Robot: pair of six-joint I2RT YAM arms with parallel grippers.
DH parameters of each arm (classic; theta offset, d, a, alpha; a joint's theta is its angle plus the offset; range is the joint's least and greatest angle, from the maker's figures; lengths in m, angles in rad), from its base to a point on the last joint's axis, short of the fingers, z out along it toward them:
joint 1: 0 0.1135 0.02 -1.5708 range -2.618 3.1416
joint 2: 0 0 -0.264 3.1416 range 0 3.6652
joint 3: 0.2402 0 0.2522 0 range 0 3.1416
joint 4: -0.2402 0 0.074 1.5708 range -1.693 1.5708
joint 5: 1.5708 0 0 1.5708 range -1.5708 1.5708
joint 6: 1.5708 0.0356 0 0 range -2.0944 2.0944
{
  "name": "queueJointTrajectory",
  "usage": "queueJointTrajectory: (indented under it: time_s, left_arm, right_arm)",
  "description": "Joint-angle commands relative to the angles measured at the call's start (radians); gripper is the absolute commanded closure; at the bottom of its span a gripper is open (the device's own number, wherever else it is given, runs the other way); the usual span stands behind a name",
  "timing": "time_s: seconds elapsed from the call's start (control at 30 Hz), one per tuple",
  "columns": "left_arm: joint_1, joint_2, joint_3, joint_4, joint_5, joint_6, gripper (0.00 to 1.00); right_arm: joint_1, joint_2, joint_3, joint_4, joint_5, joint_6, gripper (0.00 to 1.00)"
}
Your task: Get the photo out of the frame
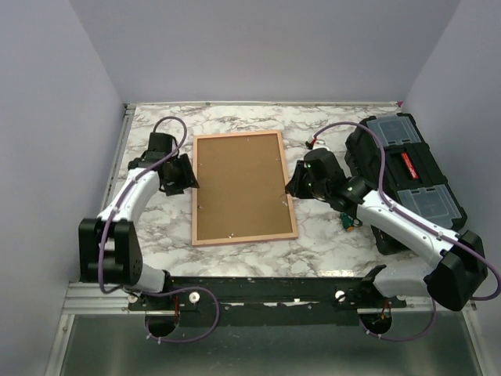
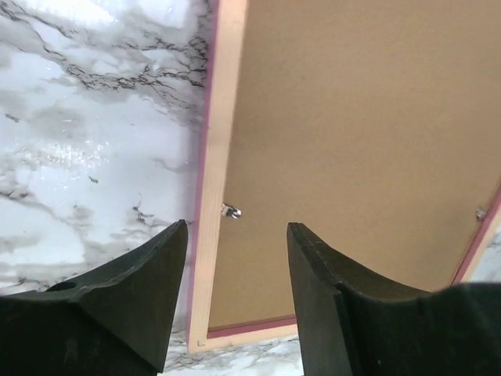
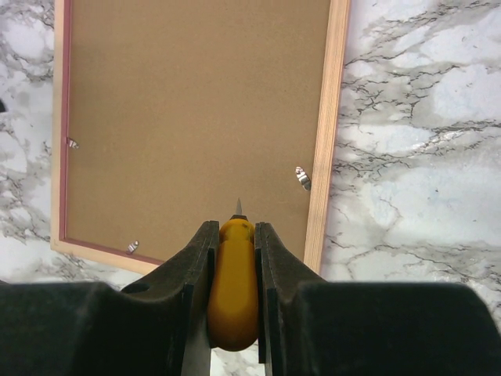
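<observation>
Top view: front of frame (image 1: 243, 186) turned down to marble table (image 1: 156, 227), so hidden; only brown board back w/ thin pink rim showing. Lies flat at table centre, long side running away from the arm bases. Left gripper (image 1: 188, 178) just beside the left rim, right gripper (image 1: 293, 186) just beside the right rim; both too dark and small here to read the jaws. Black toolbox (image 1: 411, 168) at far right, partly covered by the right arm.

Left wrist view: left gripper (image 2: 236, 227) part open, nothing between the fingers. Seen through the gap: pale wood rim of frame (image 2: 215, 157) w/ pink line along its edge, and a small metal tab (image 2: 231, 211) at the border of the backing board (image 2: 360, 141). Top of frame cut off by pic edge. Cannot tell height above it.

Right wrist view: right gripper (image 3: 235, 227) clamped on a yellow-handled tool (image 3: 233, 290), possibly a small screwdriver, its thin metal tip pointing over the board near the right rim of frame (image 3: 325, 117). Cannot tell if tip touches. Handle's rear end visible between the fingers. Bent tab (image 3: 302, 177) close by at right rim; two more tabs toward the left corner, tiny.
</observation>
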State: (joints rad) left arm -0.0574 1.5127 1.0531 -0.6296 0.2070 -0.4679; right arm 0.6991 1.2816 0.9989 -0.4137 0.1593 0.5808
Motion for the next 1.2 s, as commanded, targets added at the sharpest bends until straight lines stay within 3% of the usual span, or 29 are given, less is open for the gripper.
queueJointTrajectory:
  time_s: [0.0,0.1,0.27,0.47,0.63,0.87,1.17]
  left_arm:
    - [-0.148,-0.258,-0.087,0.077,-0.129,-0.04,0.41]
    - [-0.27,-0.413,-0.234,0.172,-0.028,-0.141,0.39]
    - [-0.467,-0.576,-0.511,0.441,0.093,-0.298,0.51]
    - [-0.642,-0.515,-0.613,0.596,0.077,-0.384,0.62]
    - [-0.714,-0.425,-0.603,0.663,0.039,-0.406,0.71]
    - [-0.72,-0.356,-0.586,0.673,0.019,-0.414,0.84]
    - [-0.722,-0.301,-0.604,0.704,0.009,-0.441,0.89]
  right_arm:
    - [0.005,-0.016,-0.025,-0.001,0.012,-0.025,0.99]
    - [0.006,0.005,-0.026,-0.004,0.016,-0.036,0.99]
    - [0.007,0.032,-0.023,0.005,0.0,-0.051,0.99]
    - [0.011,0.112,0.001,-0.015,0.063,-0.05,0.99]
    - [0.029,0.186,0.056,-0.055,0.171,-0.045,0.99]
    - [0.043,0.225,0.103,-0.073,0.262,-0.061,1.0]
    - [0.043,0.293,0.156,-0.045,0.273,-0.119,0.99]
